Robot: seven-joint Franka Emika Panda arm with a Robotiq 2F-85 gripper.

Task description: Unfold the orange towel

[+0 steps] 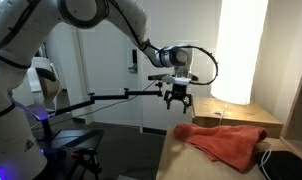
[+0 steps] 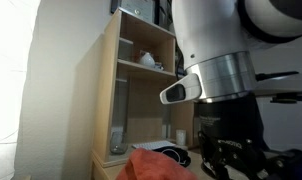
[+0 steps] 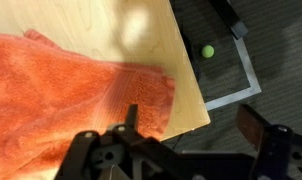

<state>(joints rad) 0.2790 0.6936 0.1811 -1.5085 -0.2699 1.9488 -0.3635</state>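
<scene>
The orange towel [image 3: 61, 90] should handle light, soft and floppy, I judge: it will sag and drag, never hold a shape. I'd pinch its hemmed edge at about 3 o'clock in the wrist view, near the corner. It is plain coral, rumpled into loose folds. It lies on the light wooden top [image 3: 141, 35], close to the edge. My gripper [image 1: 177, 103] hangs above, jaws apart, holding nothing. A small green ball [image 3: 207, 51] lies off the wood at 2 o'clock.
</scene>
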